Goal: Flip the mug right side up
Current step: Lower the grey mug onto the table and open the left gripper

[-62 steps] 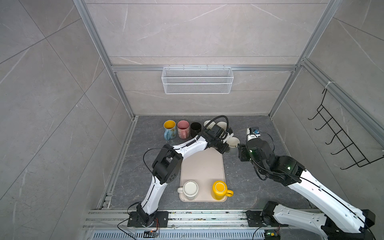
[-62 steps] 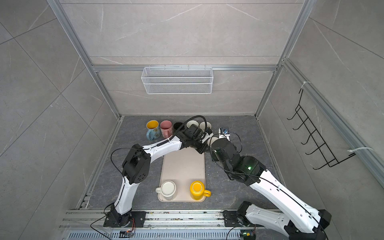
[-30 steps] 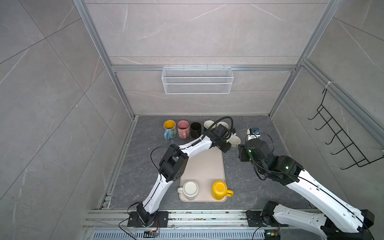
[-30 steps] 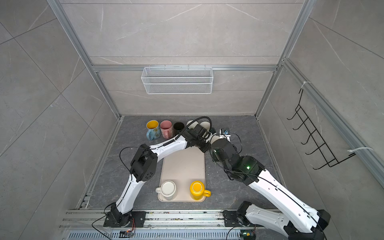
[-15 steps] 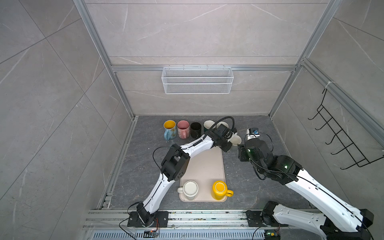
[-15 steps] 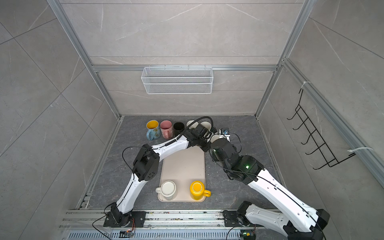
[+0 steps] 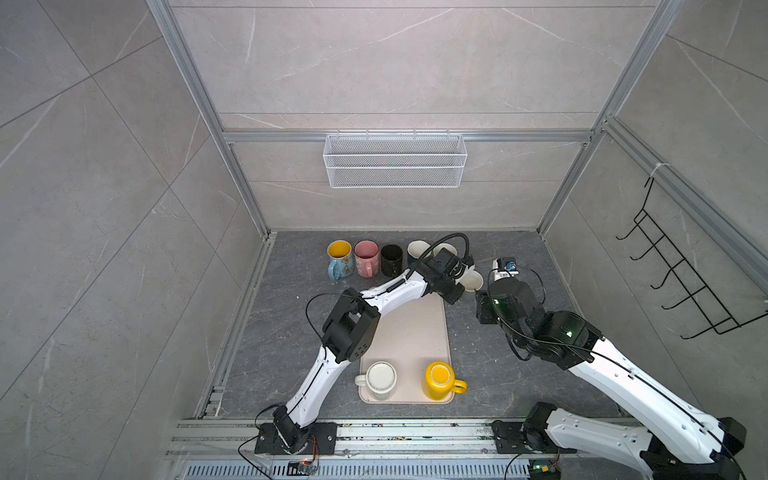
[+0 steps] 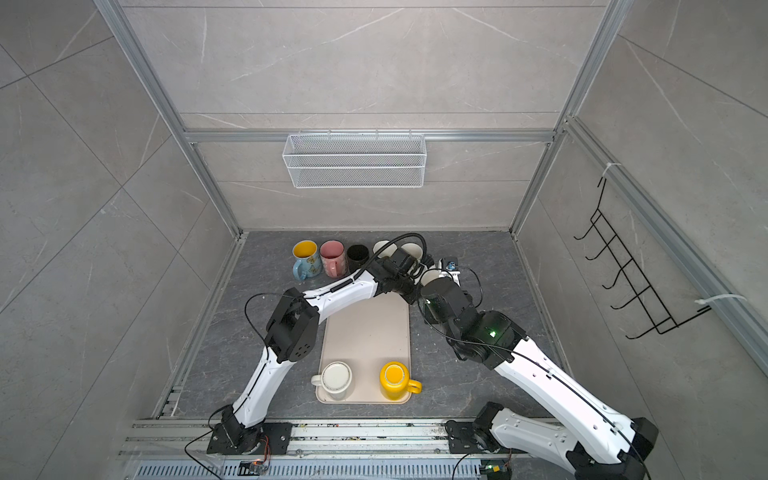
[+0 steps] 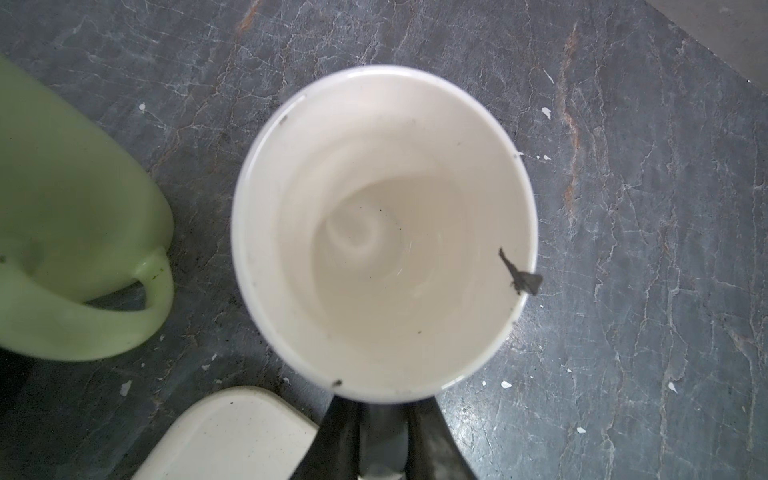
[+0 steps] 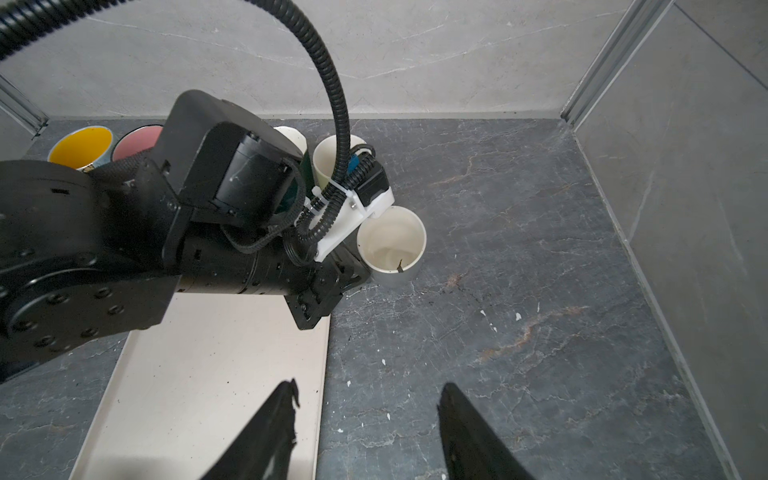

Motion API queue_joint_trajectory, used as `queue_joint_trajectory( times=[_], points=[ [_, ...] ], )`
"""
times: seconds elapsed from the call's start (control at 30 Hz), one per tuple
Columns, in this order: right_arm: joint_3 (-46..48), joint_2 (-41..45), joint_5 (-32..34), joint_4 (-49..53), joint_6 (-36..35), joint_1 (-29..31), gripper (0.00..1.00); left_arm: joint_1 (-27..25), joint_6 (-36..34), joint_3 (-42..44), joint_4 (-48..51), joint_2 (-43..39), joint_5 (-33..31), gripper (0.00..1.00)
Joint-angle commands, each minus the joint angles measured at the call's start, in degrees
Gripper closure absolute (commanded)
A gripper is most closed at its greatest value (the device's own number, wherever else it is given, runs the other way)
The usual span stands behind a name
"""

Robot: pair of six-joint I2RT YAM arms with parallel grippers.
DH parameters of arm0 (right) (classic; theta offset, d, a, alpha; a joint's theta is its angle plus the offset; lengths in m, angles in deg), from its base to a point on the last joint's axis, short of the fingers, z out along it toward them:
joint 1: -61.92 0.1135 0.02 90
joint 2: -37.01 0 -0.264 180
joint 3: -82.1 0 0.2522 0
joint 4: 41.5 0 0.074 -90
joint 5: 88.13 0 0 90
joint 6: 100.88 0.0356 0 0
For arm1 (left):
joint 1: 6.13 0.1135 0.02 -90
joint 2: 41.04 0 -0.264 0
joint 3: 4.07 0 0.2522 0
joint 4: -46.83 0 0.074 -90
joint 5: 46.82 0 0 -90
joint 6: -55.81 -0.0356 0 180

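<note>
Left arm is stretched out long and low past the far right corner of the tray (image 7: 415,332), with the left end effector (image 9: 380,404) down at the white mug (image 9: 382,232). Its fingers (image 9: 338,432) sit close together either side of something grey at the mug's wall, probably the handle. Honestly can't tell if they're clamping it or just flanking it.

The mug stands mouth up on the worktop (image 9: 644,249), just off that tray corner, beside a green mug (image 9: 70,232). Nothing's in it but a dark scrap (image 9: 521,277) at the rim.

Right end effector (image 10: 369,384) hovers nearby, spread wide with nothing between the fingers.

At the tray's near end, a pale mug (image 7: 380,376) and a yellow mug (image 7: 440,374) look bottom-up. The left wrist blocks part of the back row of mugs (image 7: 366,258) in both top views.
</note>
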Motion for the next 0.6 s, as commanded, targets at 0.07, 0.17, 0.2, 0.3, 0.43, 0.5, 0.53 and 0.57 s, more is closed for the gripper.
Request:
queue_joint_trajectory(
  times=[0.07,0.17,0.2,0.3,0.43,0.5,0.53,0.57],
  points=[
    [0.9,-0.2,-0.3,0.2,1.1,-0.4,0.43,-0.3,0.2,-2.4,-0.6,-0.5,-0.8,0.74],
    [1.0,-0.3,-0.3,0.2,1.2,-0.4,0.43,-0.3,0.4,-2.4,-0.6,-0.5,-0.9,0.71],
    [1.0,-0.3,-0.3,0.3,1.2,-0.4,0.43,-0.3,0.4,-2.4,-0.6,-0.4,-1.1,0.71],
    [0.9,-0.3,-0.3,0.2,1.2,-0.5,0.43,-0.3,0.6,-2.4,-0.6,-0.4,-1.3,0.69],
    [0.9,-0.3,-0.3,0.2,1.3,-0.5,0.43,-0.2,0.9,-2.2,-0.5,-0.6,-1.9,0.68],
    [0.9,-0.3,-0.3,0.2,1.3,-0.5,0.43,-0.2,1.1,-1.8,-0.6,-2.5,-2.0,0.68],
    [0.9,-0.4,-0.3,0.2,1.2,-0.5,0.43,-0.2,1.2,-1.4,-0.9,-3.2,-2.1,0.68],
    [0.9,-0.4,-0.4,0.2,1.4,-0.5,0.43,-0.2,1.4,-0.7,-1.3,-4.0,-2.1,0.68]
  ],
)
